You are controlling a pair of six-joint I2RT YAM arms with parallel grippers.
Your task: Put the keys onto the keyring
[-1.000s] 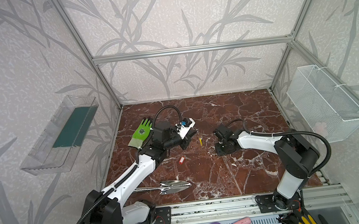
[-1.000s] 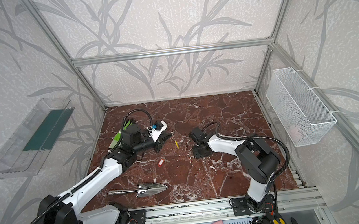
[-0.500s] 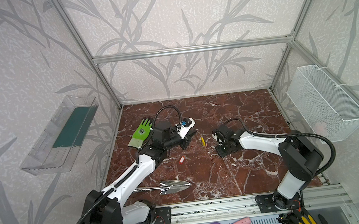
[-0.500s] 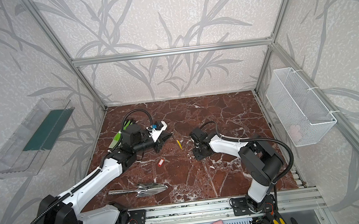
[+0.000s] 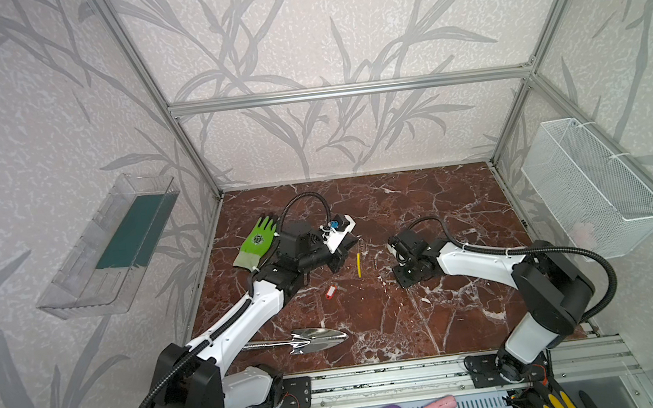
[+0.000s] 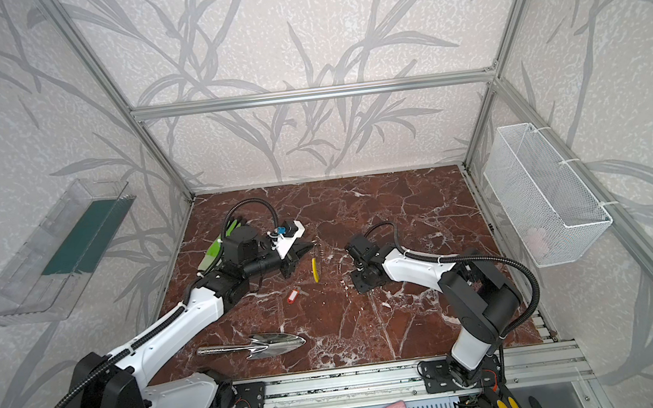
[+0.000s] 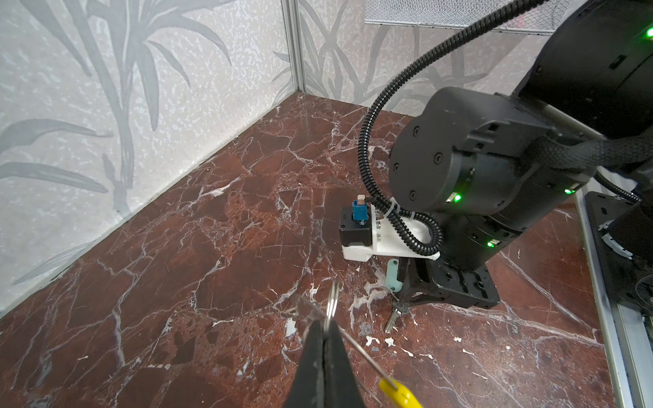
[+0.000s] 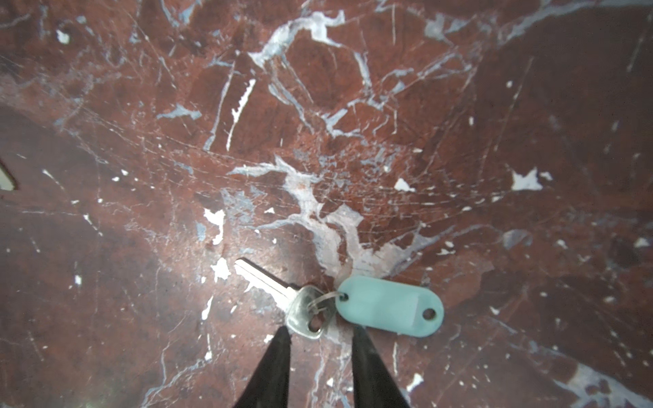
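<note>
Right hand shifted slightly, now spread astride mint-tag key, flat on bench, lower centre. Left hand pinching keyring. Close on key head, not tag; tips down to bench first.

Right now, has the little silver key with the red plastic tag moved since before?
No. The red-tagged silver key lies at the same spot beyond the shiny steel trowel.

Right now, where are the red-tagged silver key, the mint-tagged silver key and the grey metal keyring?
red-tagged silver key (image 5: 330, 291): in a top view, on its red tag.
mint-tagged silver key (image 8: 388, 307): right wrist view, on its tag.
grey metal keyring (image 5: 359, 265): in a top view, on its yellow segment.
</note>
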